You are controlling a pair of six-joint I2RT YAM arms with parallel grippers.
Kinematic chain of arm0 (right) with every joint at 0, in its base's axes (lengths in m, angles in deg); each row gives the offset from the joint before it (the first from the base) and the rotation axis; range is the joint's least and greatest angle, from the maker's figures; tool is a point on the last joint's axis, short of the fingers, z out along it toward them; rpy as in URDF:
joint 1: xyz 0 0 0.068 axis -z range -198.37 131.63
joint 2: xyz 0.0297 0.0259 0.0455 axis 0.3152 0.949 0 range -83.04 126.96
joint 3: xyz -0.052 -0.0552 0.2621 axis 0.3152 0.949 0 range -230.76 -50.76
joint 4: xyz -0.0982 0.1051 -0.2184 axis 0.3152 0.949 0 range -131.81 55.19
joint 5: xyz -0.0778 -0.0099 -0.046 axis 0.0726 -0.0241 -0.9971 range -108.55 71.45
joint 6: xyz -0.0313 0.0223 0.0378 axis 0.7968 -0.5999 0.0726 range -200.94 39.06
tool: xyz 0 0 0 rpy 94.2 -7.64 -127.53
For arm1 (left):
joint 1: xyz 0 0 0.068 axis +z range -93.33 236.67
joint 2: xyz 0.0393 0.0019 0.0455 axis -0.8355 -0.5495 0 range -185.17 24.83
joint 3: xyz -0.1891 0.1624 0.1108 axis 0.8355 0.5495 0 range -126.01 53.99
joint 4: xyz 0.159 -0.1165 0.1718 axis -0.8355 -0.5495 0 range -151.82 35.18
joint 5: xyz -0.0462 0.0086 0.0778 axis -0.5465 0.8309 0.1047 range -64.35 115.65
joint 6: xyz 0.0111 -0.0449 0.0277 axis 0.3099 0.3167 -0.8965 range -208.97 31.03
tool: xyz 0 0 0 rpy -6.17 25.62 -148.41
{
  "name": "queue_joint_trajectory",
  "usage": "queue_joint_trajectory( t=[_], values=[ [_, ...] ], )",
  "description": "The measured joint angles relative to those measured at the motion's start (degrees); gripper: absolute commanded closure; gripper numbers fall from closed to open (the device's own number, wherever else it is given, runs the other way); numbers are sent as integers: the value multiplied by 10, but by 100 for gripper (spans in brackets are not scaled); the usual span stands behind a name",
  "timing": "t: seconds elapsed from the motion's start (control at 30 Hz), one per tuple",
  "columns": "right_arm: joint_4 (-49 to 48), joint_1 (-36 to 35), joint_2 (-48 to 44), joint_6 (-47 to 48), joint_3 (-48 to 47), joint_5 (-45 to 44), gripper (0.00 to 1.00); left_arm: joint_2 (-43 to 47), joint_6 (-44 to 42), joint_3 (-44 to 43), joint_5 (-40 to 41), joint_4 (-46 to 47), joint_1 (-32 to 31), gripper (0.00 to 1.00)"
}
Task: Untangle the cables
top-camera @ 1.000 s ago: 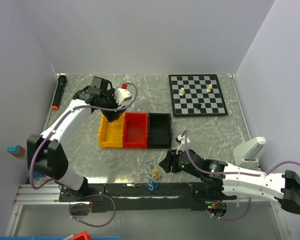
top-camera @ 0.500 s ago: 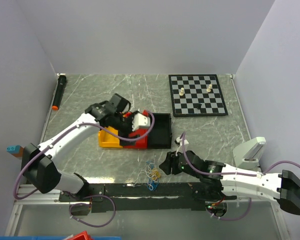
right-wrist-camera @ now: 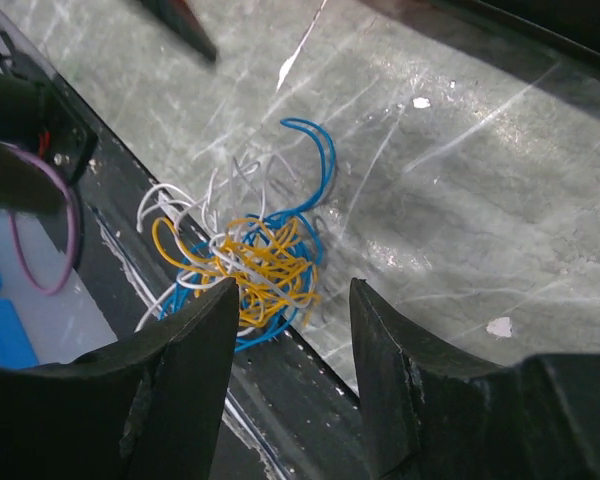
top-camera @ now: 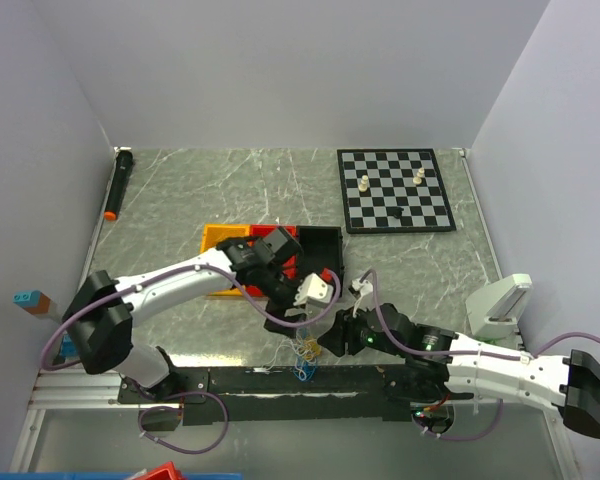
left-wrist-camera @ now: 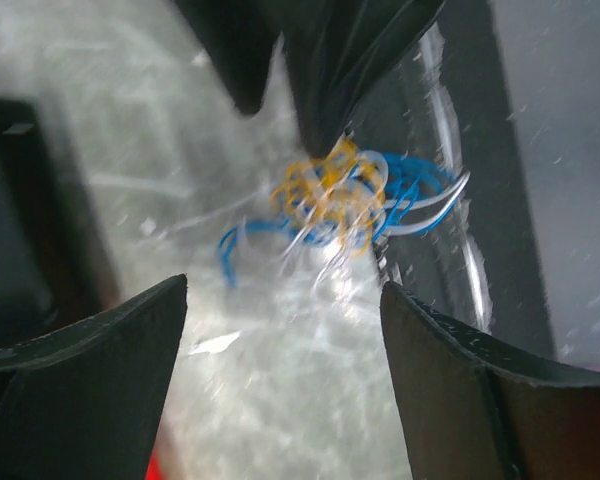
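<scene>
The cables [top-camera: 305, 350] form one small clump of blue, yellow-orange and white curly wires at the table's near edge, partly lying over the black rail. In the right wrist view the cables [right-wrist-camera: 245, 260] sit just ahead of my open right gripper [right-wrist-camera: 292, 292], close to its left fingertip and not held. My right gripper [top-camera: 327, 335] is beside the clump's right. In the left wrist view the cables [left-wrist-camera: 340, 195] lie beyond my open left gripper [left-wrist-camera: 283, 290], blurred, with bare table between its fingers. My left gripper [top-camera: 298, 318] hovers just behind the clump.
Yellow bin [top-camera: 215, 238], red bin [top-camera: 270, 232] and black bin [top-camera: 325, 245] stand in a row behind the left arm. A chessboard [top-camera: 395, 190] with a few pieces lies at back right. A black marker [top-camera: 117, 185] lies at far left. The black rail [top-camera: 240, 378] runs along the near edge.
My left arm has swung from above the bins toward the near edge and now hangs over the cables. The right gripper has edged slightly closer to the clump. The cables have not moved.
</scene>
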Motion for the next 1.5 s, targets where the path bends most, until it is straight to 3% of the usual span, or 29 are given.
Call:
queue_joint_trajectory(
  t=[0.1, 0.2, 0.3, 0.43, 0.67, 0.77, 0.93, 1.2, 1.3, 1.5],
  values=[
    [1, 1, 3, 7, 0, 7, 45, -14, 27, 7, -6, 29, -24, 40],
    [1, 1, -1, 11, 0, 12, 45, -24, 49, 9, -11, 53, -42, 45],
    [1, 1, -12, 14, 0, 14, 45, -25, 64, 16, -13, 67, -51, 45],
    [3, 1, -22, 19, 0, 15, 45, -25, 83, 37, -12, 77, -53, 37],
    [19, 1, -31, 24, 0, 15, 45, -28, 119, 70, 4, 91, -53, 41],
    [24, 1, -39, 26, 0, 15, 46, -40, 129, 70, 12, 97, -51, 50],
    [26, 1, -42, 28, 0, 15, 46, -50, 135, 70, 11, 106, -42, 79],
    [20, 1, -29, 42, 0, 32, 46, -49, 128, 59, 11, 101, -32, 93],
    [13, 1, -15, 47, 0, 36, 46, -41, 128, 55, 12, 101, -26, 89],
    [-14, 1, 25, 62, -2, 37, 46, -15, 133, 42, 13, 97, -14, 68]
  ],
)
